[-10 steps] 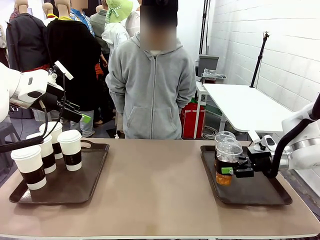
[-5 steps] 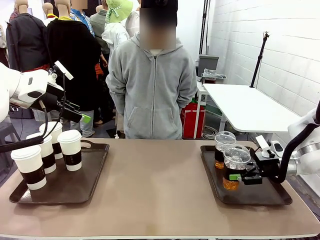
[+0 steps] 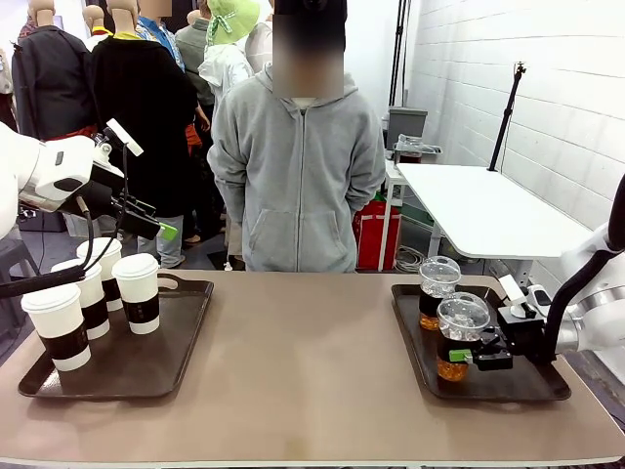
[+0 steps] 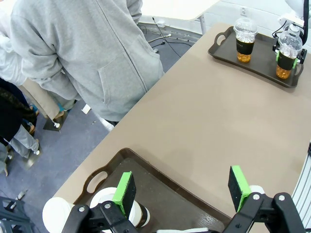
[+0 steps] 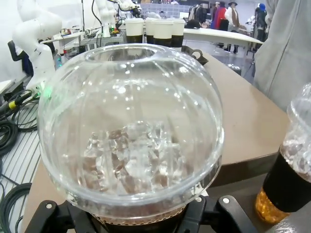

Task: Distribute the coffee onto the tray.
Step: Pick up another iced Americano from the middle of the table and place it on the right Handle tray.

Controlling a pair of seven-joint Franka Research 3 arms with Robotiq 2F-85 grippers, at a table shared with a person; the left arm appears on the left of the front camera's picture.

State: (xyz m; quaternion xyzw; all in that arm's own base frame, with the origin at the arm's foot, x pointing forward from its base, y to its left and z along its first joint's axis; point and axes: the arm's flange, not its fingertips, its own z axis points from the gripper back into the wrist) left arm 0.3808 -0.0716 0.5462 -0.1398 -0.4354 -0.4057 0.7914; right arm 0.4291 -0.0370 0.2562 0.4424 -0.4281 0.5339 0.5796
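**Iced cup held on the right tray, hot cups waiting under the left fingers**

While you looked across the table, your right gripper point(image 3: 467, 354) was clamped on the dark sleeve of an iced coffee point(image 3: 459, 335), which stood low over the near half of the right tray point(image 3: 508, 387). That cup was clear plastic with a dome lid, ice showing through the top and amber-brown liquid below the sleeve. Just beyond the fingers, toward the person point(image 3: 298, 166), the second iced coffee point(image 3: 437, 291) stood on the same tray, apart from the held one.

Your left gripper point(image 4: 183, 189) hung with its green pads point(image 4: 125, 192) spread wide and nothing between them. Below those fingers sat the left tray point(image 3: 186, 337) with four white lidded cups point(image 3: 138, 292) in dark brown sleeves, grouped toward its outer end. From the left wrist, one white lid point(image 4: 109, 200) showed just beside the near pad.
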